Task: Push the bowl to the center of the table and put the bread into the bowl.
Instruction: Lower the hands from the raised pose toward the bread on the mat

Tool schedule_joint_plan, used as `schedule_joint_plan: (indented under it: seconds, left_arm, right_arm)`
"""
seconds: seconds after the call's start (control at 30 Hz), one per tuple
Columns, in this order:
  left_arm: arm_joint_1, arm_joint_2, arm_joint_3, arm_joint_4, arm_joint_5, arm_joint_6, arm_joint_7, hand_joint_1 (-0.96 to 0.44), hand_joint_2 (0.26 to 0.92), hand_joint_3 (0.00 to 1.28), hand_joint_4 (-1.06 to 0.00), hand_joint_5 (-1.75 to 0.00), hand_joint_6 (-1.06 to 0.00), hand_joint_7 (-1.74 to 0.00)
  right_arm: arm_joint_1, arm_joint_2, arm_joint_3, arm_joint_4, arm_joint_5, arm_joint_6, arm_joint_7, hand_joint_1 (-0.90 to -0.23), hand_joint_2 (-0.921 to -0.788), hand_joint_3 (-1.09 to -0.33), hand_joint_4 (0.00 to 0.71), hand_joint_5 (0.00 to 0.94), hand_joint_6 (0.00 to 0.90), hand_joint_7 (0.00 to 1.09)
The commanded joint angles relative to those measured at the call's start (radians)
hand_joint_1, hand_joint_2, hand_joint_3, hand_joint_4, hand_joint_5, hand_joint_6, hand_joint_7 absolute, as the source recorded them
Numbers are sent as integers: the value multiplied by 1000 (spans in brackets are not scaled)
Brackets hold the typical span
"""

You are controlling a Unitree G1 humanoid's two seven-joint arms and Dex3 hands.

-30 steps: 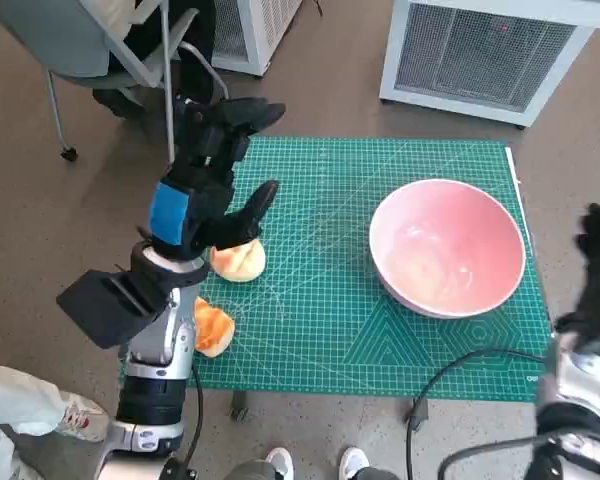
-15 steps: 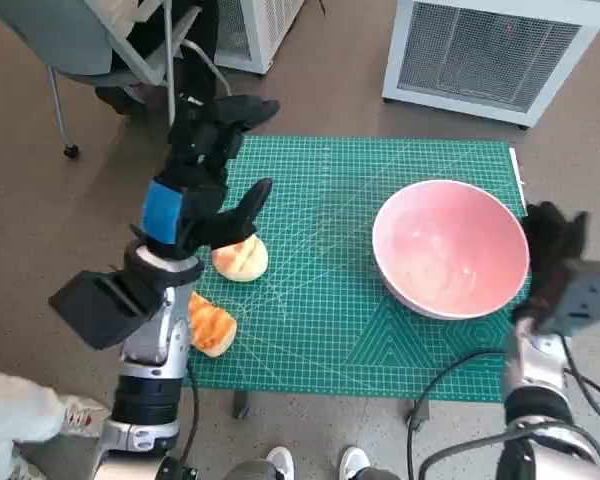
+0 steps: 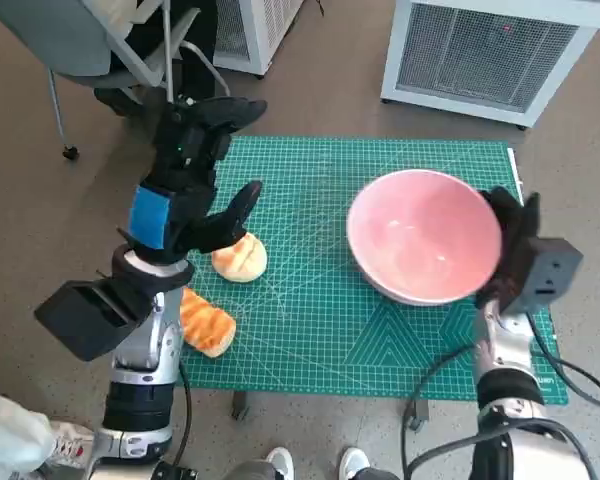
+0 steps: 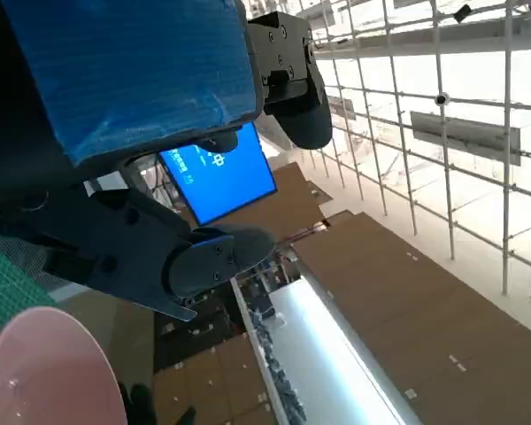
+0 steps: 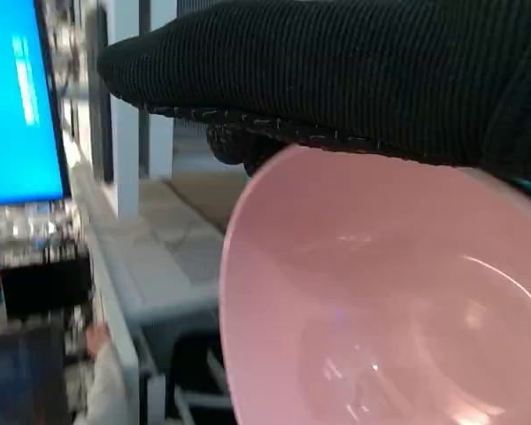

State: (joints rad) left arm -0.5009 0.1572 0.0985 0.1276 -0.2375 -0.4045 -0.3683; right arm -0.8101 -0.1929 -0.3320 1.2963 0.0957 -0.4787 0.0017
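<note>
- The pink bowl (image 3: 425, 238) sits on the green cutting mat (image 3: 310, 330), on the mat's right half, and looks upright with its opening facing up.
- The right hand (image 3: 512, 245), in its black knitted glove, presses flat against the bowl's right outer wall; the fingers lie along the rim and do not wrap round it, so nothing is grasped.
- In the right wrist view the glove (image 5: 354, 71) runs as a dark band just over the bowl's rim (image 5: 248, 266), touching it or very nearly so; the exact contact is hard to judge there.
- The left hand (image 3: 185, 195), black with blue tape on its back, hovers above the mat's left part with its fingers spread apart and nothing in them.
- A round, pale bread roll (image 3: 240, 257) lies on the mat just beside the lower fingers of the left hand; from the head view I cannot tell whether a fingertip touches it.
- A second, more orange piece of bread (image 3: 204, 323) lies at the mat's near left edge, close beside the left forearm and apart from the roll.
- Both breads are well apart from the bowl, which holds nothing.
- The left wrist view shows the spread black fingers (image 4: 212, 261) and a slice of the bowl's rim (image 4: 62, 372) at one corner.
- Beyond the table stand a chair (image 3: 110, 50) and a white grilled unit (image 3: 480, 50) on the floor.
</note>
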Motion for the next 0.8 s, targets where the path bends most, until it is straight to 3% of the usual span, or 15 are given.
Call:
schedule_joint_plan:
  seconds: [0.03,0.53,0.8]
  left_arm:
    - [26,13,11,-30,-1,13,10,-281,765,639,1,-845,1,-1053]
    - [57,21,26,-66,-2,37,33,-273,771,637,1,-833,1,-1031]
    - [75,25,35,-92,-11,54,40,-261,775,634,1,-832,1,-1022]
  right_arm:
    - [-11,25,5,17,0,31,12,-494,-921,-821,285,8,102,462]
    - [-72,90,31,23,-14,58,3,-501,-921,-846,267,0,42,518]
    - [-91,88,32,24,-13,75,4,-494,-921,-848,270,2,39,518]
